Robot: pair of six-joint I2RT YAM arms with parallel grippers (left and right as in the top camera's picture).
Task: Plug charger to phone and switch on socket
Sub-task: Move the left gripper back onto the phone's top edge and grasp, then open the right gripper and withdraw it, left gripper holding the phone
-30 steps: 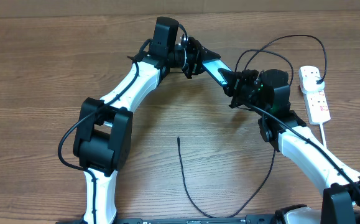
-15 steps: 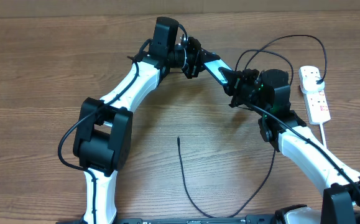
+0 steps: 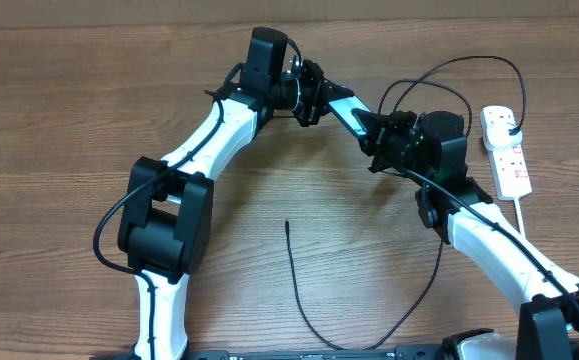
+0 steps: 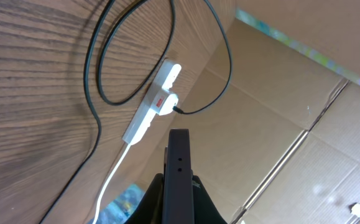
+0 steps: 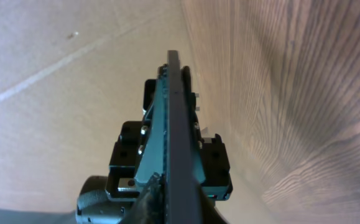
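Note:
The phone [image 3: 347, 108], cyan screen up, hangs above the table at the back, held at the left end. My left gripper [image 3: 314, 100] is shut on its left end and my right gripper [image 3: 377, 138] is letting go of its right end. Seen edge-on, the phone [image 4: 180, 155] sits as a dark bar between the left fingers, and again as a dark bar, the phone [image 5: 178, 118], between the right fingers. The charger's thin black cable lies on the table with its plug tip [image 3: 287, 224] free at the centre. Its other end is plugged into the white socket [image 3: 505, 150] at the far right.
The black cable [image 3: 409, 300] curves along the front of the table, passes under the right arm and loops at the back [image 3: 469, 62]. The socket's thick white cord [image 3: 521, 215] runs toward the front right. A tiled wall [image 4: 291, 99] stands behind the table.

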